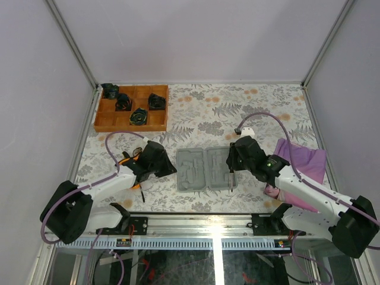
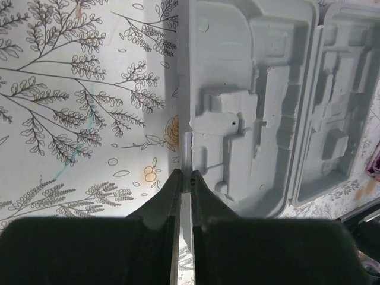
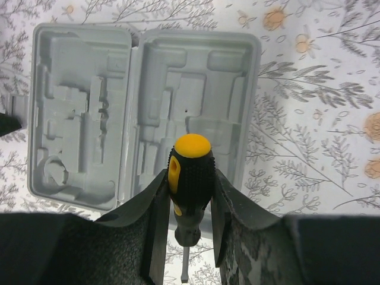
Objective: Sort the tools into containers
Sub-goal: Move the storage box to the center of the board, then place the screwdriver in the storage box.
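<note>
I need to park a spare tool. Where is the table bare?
Bare table lies beyond the grey case, between the wooden tray and the purple cloth. Crowded: both sides of the case, where the left gripper and the right gripper, holding the screwdriver, hang.

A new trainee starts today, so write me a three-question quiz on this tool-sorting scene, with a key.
1. True or false: the grey case lies open, recesses facing up.
2. Fill in: the left end effector is ____ (open or shut).
3. The screwdriver is: A) lying in a recess of the case; B) gripped by the right end effector; C) gripped by the left end effector.

Key: 1 true; 2 shut; 3 B.
</note>
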Available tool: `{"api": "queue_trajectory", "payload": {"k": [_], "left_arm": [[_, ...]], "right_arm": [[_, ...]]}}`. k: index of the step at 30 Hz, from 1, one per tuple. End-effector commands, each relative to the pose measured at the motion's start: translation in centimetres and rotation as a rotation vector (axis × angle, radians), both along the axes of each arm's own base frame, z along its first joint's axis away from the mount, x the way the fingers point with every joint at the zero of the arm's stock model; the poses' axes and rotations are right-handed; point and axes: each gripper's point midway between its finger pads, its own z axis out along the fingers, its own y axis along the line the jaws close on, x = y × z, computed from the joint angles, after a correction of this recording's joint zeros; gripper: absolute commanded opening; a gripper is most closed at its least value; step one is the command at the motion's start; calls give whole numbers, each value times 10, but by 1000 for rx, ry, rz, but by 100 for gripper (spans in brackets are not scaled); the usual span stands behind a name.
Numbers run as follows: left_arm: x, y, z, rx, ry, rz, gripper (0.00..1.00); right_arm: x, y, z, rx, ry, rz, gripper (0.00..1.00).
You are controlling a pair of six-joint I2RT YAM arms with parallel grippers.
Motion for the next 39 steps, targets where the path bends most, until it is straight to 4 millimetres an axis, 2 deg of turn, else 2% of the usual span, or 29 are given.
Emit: {"api": "queue_trajectory", "payload": {"k": [1,14,20,26,32,36,37,39], "left_arm": [[0,4,7,-29,-28,57,0],[-4,5,3,-58,-30,103,0],[-3,2,3,-52,-32,85,0],[-4,2,2,-55,-28,87,0],[-6,1,0,-58,-22,82,0],[-6,1,-1,-57,-19,81,0],[-6,1,0,-58,-19,80,0],[-6,1,0,-57,-19,79,0]], "right_arm": [[12,29,25,97,-18,61,0],[44,76,12,139,73,163,0],[57,89,-5,132,130,186,0],[63,92,-29,109,187,156,1],[69,94,-43,109,206,132,5],[74,95,-45,109,203,122,11],[74,94,-55,100,220,115,13],[76,94,-58,103,225,110,17]]}}
